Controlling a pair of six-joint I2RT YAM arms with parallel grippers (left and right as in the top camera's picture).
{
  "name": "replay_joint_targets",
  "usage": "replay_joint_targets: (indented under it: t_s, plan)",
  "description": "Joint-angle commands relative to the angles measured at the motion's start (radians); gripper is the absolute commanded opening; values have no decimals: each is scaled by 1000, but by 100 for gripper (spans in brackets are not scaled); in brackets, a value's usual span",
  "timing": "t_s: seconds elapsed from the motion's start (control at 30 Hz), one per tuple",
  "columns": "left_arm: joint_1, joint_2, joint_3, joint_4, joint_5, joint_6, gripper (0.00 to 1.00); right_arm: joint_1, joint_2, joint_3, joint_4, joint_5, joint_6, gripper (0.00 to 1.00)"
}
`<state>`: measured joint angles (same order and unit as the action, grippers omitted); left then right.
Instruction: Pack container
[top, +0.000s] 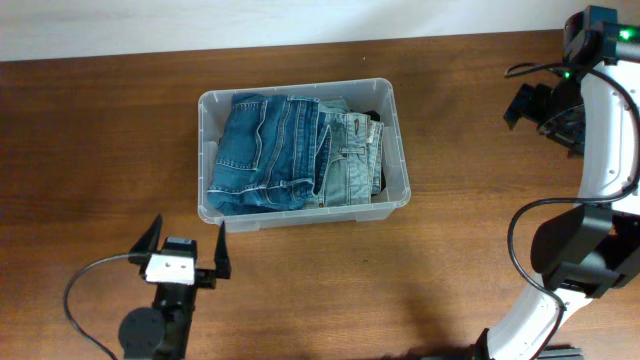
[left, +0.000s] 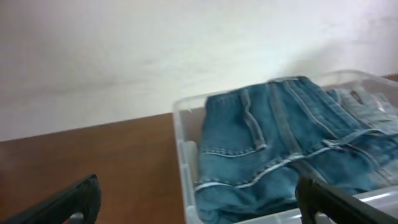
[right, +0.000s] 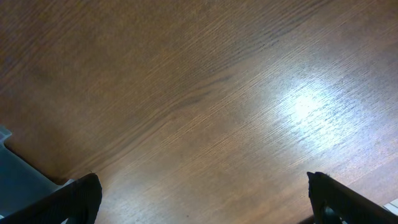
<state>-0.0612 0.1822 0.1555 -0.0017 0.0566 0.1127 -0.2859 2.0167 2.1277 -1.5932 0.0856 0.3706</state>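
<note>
Container (top: 302, 217) mid desk (top: 90, 140), holding folded jeans (top: 262, 150). Left claw (top: 188, 235) wide open, just before it; right claw (right: 202, 186) wide open, well apart. Plastic stiff, slick, likely weighty; grip rim at short ends

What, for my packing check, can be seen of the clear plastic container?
The container is a rectangular clear plastic bin with a rounded rim and no lid, standing upright on the wooden table. It holds folded jeans: a darker blue pair on the left of the overhead view and a paler pair beside it, reaching about to the rim. Nothing else touches it.
</note>
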Motion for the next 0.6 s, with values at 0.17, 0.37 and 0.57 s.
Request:
replay_joint_targets:
  t_s: [0.17, 0.37, 0.57]
  plan:
    - [63, -116, -102, 94, 30, 9, 100, -3, 2, 3, -2, 2, 12, 98]
    - [85, -177, -146, 147, 34, 9, 99, -3, 2, 3, -2, 2, 12, 98]
    - [106, -177, -146, 116, 33, 9, 99, -3, 2, 3, -2, 2, 12, 98]
